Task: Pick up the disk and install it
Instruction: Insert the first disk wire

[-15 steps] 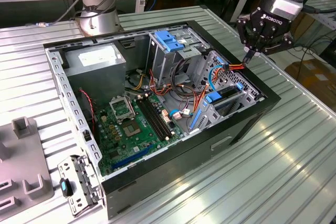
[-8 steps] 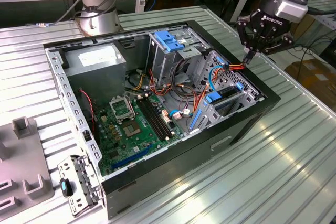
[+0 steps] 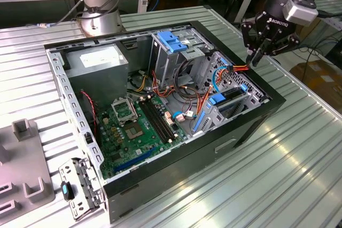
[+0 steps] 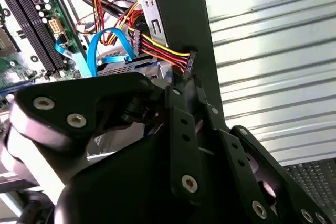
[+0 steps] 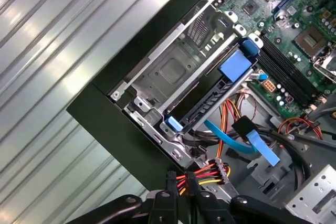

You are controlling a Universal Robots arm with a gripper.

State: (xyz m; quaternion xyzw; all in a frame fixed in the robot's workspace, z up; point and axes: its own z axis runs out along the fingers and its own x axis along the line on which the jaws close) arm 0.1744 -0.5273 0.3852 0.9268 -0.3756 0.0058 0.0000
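Note:
The disk [image 3: 227, 100] lies in the drive bay at the open computer case's corner on the exterior view's right, its blue carrier frame showing. In the first wrist view the disk [image 5: 210, 104] sits in the bay with a blue tab at one end. My gripper [image 3: 253, 58] hangs just above the case's edge beside that bay. It is shut on the red, yellow and black power cable [image 3: 239, 69]. In the first wrist view the gripper [image 5: 181, 184] pinches the connector at the cable's end. The second wrist view shows the gripper [image 4: 190, 85] with the connector [image 4: 190, 59] at its tip.
A loose blue data cable [image 5: 233, 139] curls beside the bay. A silver cage with a blue handle [image 3: 173, 41] and a grey box [image 3: 99, 60] stand at the case's back, the motherboard [image 3: 133, 126] on its floor. Grey fixtures [image 3: 21, 158] sit on the ribbed metal table [image 3: 299, 158].

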